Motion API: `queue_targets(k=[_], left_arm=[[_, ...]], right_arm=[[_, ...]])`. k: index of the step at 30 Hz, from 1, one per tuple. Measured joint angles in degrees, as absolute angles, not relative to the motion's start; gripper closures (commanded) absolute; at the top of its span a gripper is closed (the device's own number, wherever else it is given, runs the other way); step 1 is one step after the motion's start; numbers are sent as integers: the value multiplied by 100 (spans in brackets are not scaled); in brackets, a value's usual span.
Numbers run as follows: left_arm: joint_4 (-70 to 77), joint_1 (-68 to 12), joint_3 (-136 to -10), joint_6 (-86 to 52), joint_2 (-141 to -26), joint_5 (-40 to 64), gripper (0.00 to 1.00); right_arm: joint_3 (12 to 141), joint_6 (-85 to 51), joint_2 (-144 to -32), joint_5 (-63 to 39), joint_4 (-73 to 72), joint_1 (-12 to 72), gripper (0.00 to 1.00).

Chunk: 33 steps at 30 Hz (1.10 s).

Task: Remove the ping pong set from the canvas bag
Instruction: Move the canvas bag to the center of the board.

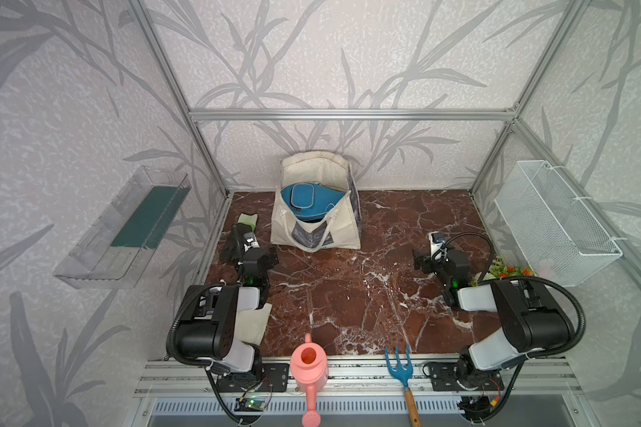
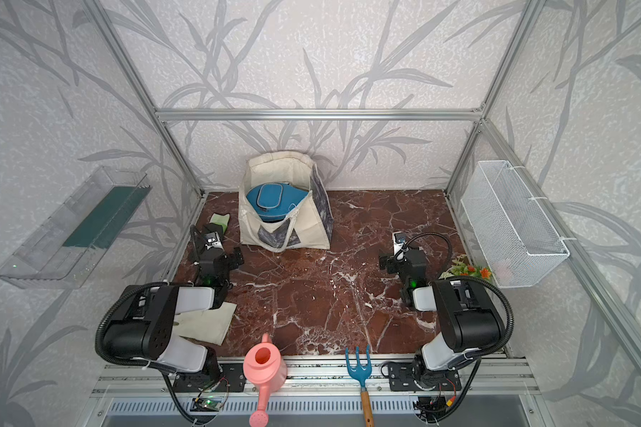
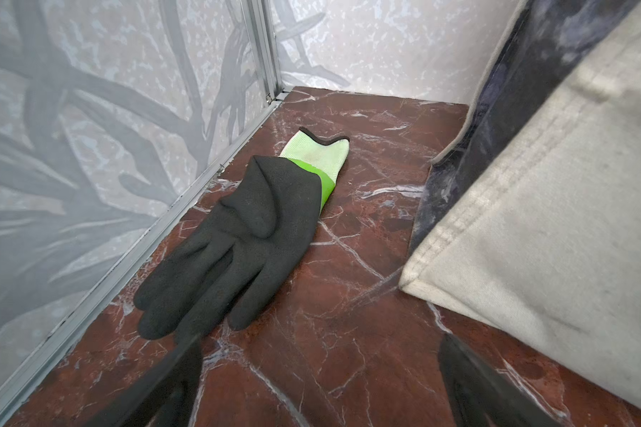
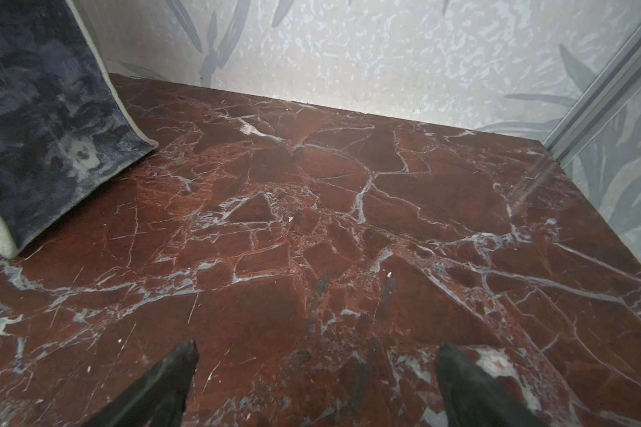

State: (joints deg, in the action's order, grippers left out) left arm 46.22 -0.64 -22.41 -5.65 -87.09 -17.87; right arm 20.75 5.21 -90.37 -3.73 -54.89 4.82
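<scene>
- Nearest, on the front rail, lie a pink watering can and a blue garden fork. Neither belongs to the task.
- The left claw hangs low over the marble desk with its jaws spread wide and nothing between them. A black-and-green work glove lies just ahead of it, beside the bag's corner.
- The right claw is likewise wide open and empty over bare desk, with the bag's printed side panel off to one side.
- Farthest, the canvas bag stands upright against the back wall with its mouth gaping. The ping pong set is inside it: a blue paddle-shaped case with pale piping lies on top, and something dark shows beneath (too hidden to name).
- Judged from this, the removal has not begun and the step in hand is the approach. Next, a claw would need to rise over the rim, descend into the mouth and close on the blue case's edge, while the other claw perhaps steadies the soft bag.
</scene>
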Motion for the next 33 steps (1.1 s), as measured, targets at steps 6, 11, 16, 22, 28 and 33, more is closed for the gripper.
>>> queue_targets(k=[6, 11, 16, 22, 28, 33], left_arm=[[4622, -64, -2241, -565, -8709, -1787, 1], [4622, -64, -2241, -565, -8709, -1787, 1], [4622, -64, -2241, -565, -8709, -1787, 1], [4622, -64, -2241, -565, -8709, -1787, 1], [4622, -64, -2241, -565, -8709, -1785, 1], [4134, -91, -2357, -493, -8523, -1793, 1]], right_arm=[[2075, 521, -9037, -373, -5489, 482, 1], [2075, 521, -9037, -373, -5489, 482, 1], [2075, 521, -9037, -373, -5489, 482, 1], [2075, 521, -9037, -373, -5489, 482, 1], [2075, 521, -9037, -373, -5489, 482, 1], [2073, 578, -8912, -143, -5363, 615, 1]])
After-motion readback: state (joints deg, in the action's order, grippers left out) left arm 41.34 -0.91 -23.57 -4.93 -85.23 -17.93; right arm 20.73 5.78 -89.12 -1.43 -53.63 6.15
